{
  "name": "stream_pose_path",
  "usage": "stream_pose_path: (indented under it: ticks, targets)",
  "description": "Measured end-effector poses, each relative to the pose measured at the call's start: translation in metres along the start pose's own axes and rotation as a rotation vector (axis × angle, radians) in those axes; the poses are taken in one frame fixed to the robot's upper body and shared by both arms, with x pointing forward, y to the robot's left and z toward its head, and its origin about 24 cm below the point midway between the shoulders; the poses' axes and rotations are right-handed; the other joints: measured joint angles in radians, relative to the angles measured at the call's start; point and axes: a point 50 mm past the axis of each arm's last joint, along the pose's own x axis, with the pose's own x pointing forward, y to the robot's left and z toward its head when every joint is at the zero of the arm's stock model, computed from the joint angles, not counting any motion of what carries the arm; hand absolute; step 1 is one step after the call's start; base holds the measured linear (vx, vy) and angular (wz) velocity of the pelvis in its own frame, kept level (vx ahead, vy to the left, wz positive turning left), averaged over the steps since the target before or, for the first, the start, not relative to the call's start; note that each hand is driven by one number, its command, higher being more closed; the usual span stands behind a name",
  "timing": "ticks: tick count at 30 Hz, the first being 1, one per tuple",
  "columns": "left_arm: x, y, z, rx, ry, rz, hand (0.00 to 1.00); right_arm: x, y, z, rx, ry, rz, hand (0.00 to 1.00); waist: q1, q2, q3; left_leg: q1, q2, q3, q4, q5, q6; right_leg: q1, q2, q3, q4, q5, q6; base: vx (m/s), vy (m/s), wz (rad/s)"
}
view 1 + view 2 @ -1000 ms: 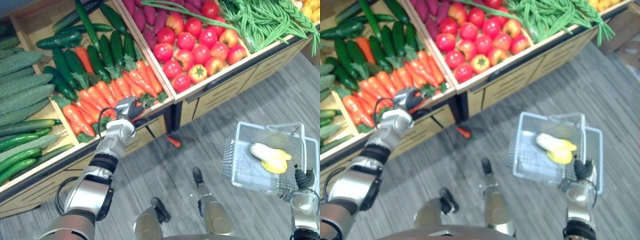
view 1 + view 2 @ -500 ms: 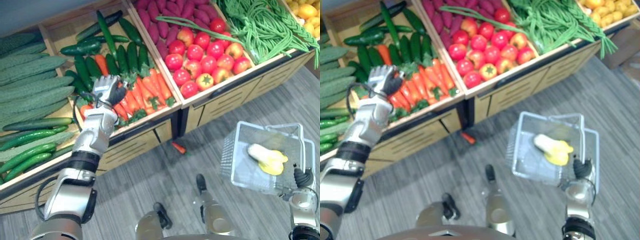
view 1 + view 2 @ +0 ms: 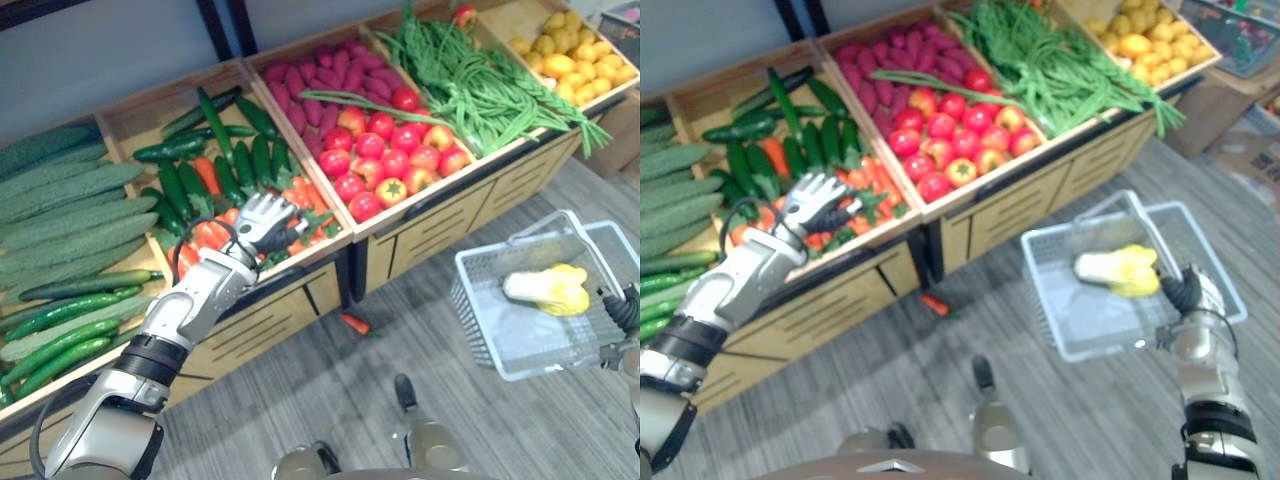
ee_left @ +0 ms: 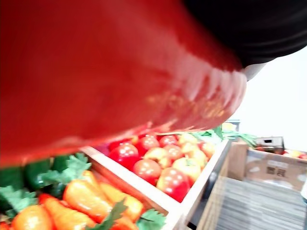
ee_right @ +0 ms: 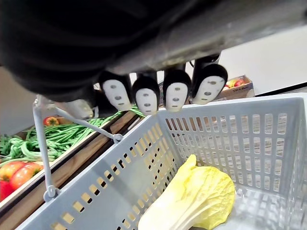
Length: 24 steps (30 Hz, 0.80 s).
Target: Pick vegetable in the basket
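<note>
Stand (image 3: 440, 222): wooden bins sloped forward, apparently for easy reach; the carrot bin (image 3: 300, 257) sits just left of the tomatoes (image 3: 395, 150).
Basket (image 3: 478, 305): grey plastic, hanging well right of the carrot bin and lower, seemingly kept clear until a pick is ready.
Left hand (image 3: 262, 218): raised above the carrots (image 3: 208, 233) in the carrot bin. One red-orange carrot crowds its wrist camera, gripped in the hand.
Right hand (image 3: 1188, 292): curled tight round the basket handle.
Cabbage (image 3: 545, 290): pale yellow, already inside the basket.
Stray carrot (image 3: 354, 322): on the floor just below the carrot bin.
Writing: print on a cardboard box (image 4: 276, 165) beyond the carrot bin, too small to read.
</note>
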Motion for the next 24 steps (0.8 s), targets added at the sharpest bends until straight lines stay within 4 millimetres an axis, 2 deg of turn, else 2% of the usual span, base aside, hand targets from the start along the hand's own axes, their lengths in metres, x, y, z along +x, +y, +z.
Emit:
stream_pose_path:
  ticks: [6, 10, 16, 24]
  targets:
    - [0.001, -0.010, 0.028, -0.028, -0.142, -0.062, 1.00, 0.009, -0.001, 0.020, -0.118, -0.109, 0.089, 1.00, 0.004, 0.012, -0.008, 0.048, 0.011, 0.077, 0.013, -0.029, -0.001, 0.007, 0.011, 0.072, 0.000, 0.000, 0.000, -0.05, -0.007, -0.40]
    - [0.000, -0.019, 0.051, -0.079, -0.243, -0.106, 1.00, 0.010, 0.003, 0.042, -0.203, -0.230, 0.161, 1.00, 0.002, 0.020, -0.013, 0.091, 0.017, 0.146, 0.017, -0.052, -0.007, 0.010, 0.027, 0.129, 0.000, 0.000, -0.001, -0.01, 0.011, -0.47]
    - [0.000, -0.026, 0.080, -0.145, -0.359, -0.157, 1.00, 0.004, 0.010, 0.073, -0.237, -0.391, 0.213, 1.00, 0.001, 0.033, -0.025, 0.145, 0.030, 0.239, 0.013, -0.070, -0.019, 0.010, 0.051, 0.189, 0.001, 0.000, 0.000, 0.05, 0.023, -0.39]
    - [0.007, -0.030, 0.118, -0.219, -0.484, -0.173, 1.00, -0.010, 0.019, 0.118, -0.237, -0.614, 0.261, 1.00, 0.020, 0.046, -0.044, 0.197, 0.051, 0.344, 0.005, -0.079, -0.036, -0.009, 0.097, 0.252, 0.027, 0.005, 0.008, 0.06, -0.005, -0.34]
